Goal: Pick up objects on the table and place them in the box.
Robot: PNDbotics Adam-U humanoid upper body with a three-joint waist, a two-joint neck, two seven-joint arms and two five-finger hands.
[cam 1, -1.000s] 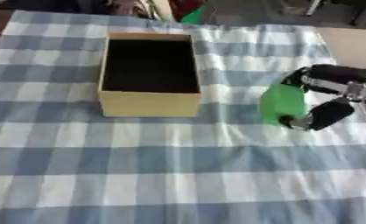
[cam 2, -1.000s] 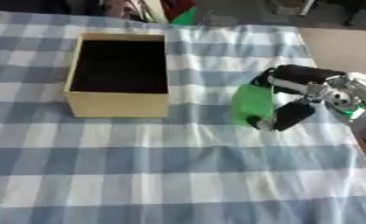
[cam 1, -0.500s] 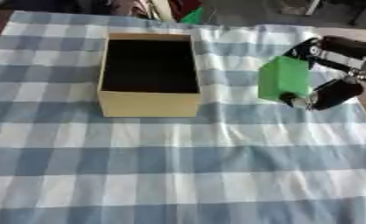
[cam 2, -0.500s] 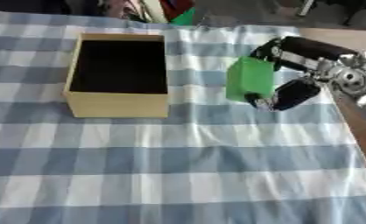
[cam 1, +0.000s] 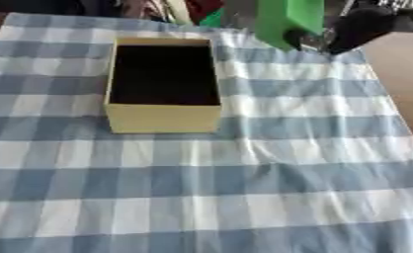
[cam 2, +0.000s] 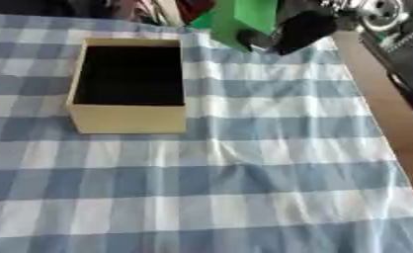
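We see the right hand (cam 2: 301,30) up at the top of the frame, right of centre, its dark fingers curled round a green block (cam 2: 244,20). The block hangs in the air, clear of the cloth, with its upper part cut off by the top edge of the frame and its lower corner tilted down toward the right. It sits just right of the box's far right corner in the picture, not over the opening. The box (cam 1: 162,118) stands on the tabletop (cam 1: 400,69) at upper left of centre, a pale tan carton, open on top, its inside dark, and we cannot tell whether anything lies in it. Under it spreads the blue and white checked cloth (cam 1: 244,197), wrinkled near the middle. Bare brown tabletop shows along the right edge.
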